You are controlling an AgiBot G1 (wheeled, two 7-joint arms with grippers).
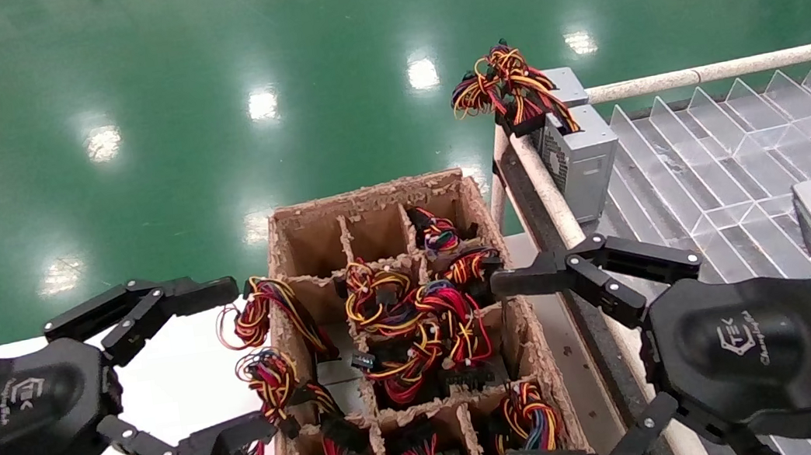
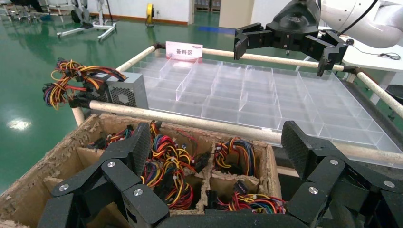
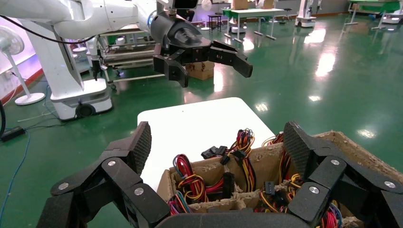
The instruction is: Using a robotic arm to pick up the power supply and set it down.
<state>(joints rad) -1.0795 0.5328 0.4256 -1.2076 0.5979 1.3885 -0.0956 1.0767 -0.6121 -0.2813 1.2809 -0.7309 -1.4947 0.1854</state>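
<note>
Power supply [image 1: 575, 158] stands on tray [image 1: 738, 137], wires spilling over one end; both jaws gape empty.

Cardboard crate [image 1: 372, 208] with dividers at 6 o'clock. Clear divided tray [image 1: 723, 139] at 3 o'clock, beside the crate, edged by pale rails [image 1: 714, 71]. White worktop [image 1: 185, 397] at 8 o'clock. Glossy green floor [image 1: 196, 67] beyond.

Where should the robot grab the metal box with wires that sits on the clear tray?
Probably the power supply's flat metal sides, coming down from above. It stands upright at the clear tray's corner, and its wire bundle spills over one end, so grip below that. Both the left gripper and the right gripper are open.
</note>
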